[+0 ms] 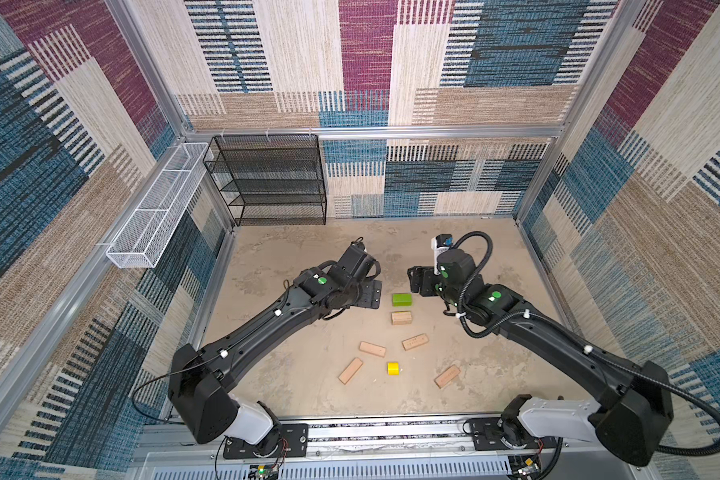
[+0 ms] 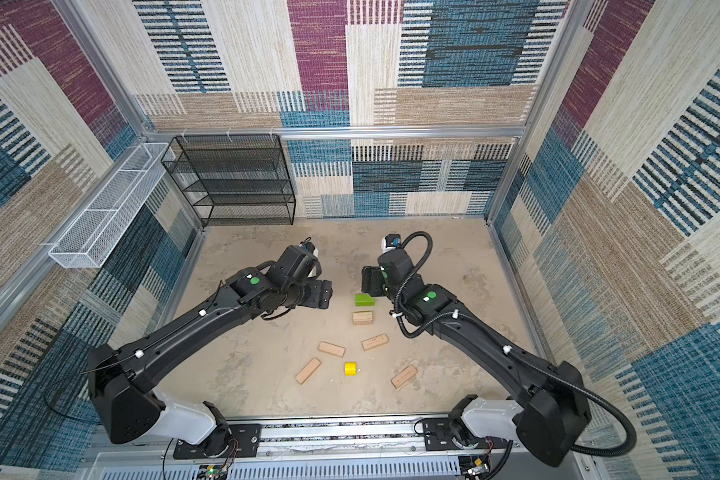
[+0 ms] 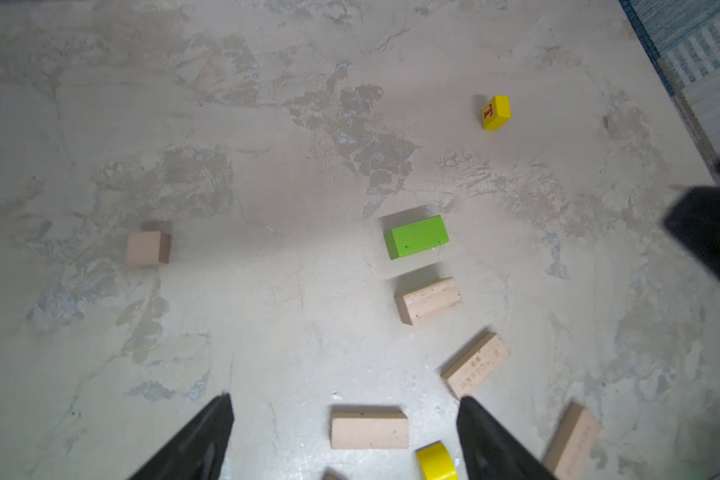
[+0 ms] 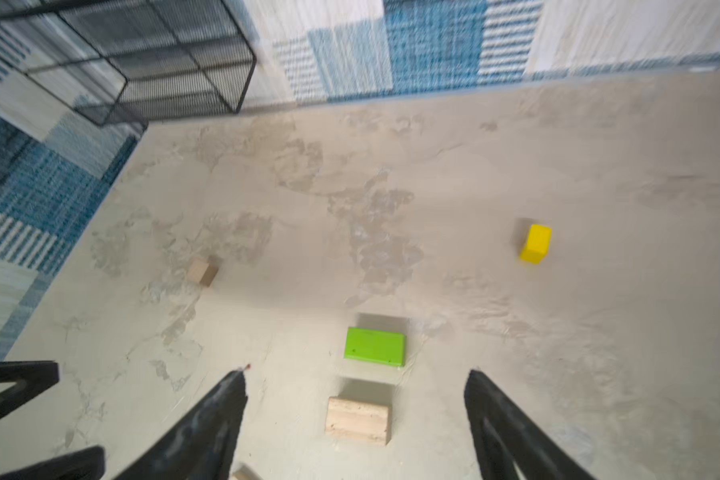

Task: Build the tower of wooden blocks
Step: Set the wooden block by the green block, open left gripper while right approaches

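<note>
In left wrist view, see only part of the yellow piece point(image 3: 437, 460) and a bare sliver of tan block point(image 3: 331, 476), both cut by the frame edge. Cannot read the print on the tan plank point(image 1: 415, 342) in a top view: too small. Find right wrist view smeared, with the tan cube point(image 4: 203, 271) soft-edged.

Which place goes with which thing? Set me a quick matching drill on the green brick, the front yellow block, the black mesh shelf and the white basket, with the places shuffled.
Things:
1 green brick
2 yellow block
3 black mesh shelf
4 white basket

Places:
A fixed to the left side wall
B amid the tan planks, towards the front
C standing against the back wall, left corner
D next to the short tan block, on its far side

Pairs: 1-D, 2-B, 3-C, 4-A
</note>
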`<state>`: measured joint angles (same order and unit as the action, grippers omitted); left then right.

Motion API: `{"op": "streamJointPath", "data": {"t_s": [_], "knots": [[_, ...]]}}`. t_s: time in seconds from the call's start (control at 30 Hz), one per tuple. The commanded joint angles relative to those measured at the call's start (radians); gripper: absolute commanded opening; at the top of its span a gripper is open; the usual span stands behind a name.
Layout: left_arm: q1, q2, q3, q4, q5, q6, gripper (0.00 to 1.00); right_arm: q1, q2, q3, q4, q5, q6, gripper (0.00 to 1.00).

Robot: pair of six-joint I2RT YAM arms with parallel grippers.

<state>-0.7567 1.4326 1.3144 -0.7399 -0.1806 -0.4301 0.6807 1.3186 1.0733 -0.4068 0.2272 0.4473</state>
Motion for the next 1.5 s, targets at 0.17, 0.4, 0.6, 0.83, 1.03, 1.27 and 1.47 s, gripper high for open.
{"op": "streamJointPath", "data": {"t_s": [0.17,0.4,0.6,0.83,1.03,1.27,1.47], "knots": [[0.002,-0.223,-0.254,0.127,0.028,0.256,0.88,0.043,0.201,0.076,-0.089,-0.046,0.102,0.85],[0.002,-0.252,-0.310,0.172,0.065,0.346,0.88,0.043,0.317,0.160,-0.185,-0.060,0.076,0.80],[0.002,-0.157,-0.221,0.105,0.147,0.376,0.88,0.043,0.331,0.114,-0.169,-0.094,0.119,0.78],[0.002,-0.136,-0.213,0.090,0.138,0.399,0.87,0.045,0.373,0.106,-0.223,-0.080,0.114,0.81],[0.002,-0.120,-0.201,0.082,0.097,0.424,0.88,0.045,0.415,0.111,-0.241,-0.085,0.100,0.80],[0.002,-0.112,-0.198,0.081,0.078,0.436,0.88,0.046,0.436,0.109,-0.226,-0.118,0.101,0.76],[0.002,-0.114,-0.198,0.077,0.051,0.441,0.88,0.046,0.456,0.117,-0.226,-0.133,0.106,0.77]]}}
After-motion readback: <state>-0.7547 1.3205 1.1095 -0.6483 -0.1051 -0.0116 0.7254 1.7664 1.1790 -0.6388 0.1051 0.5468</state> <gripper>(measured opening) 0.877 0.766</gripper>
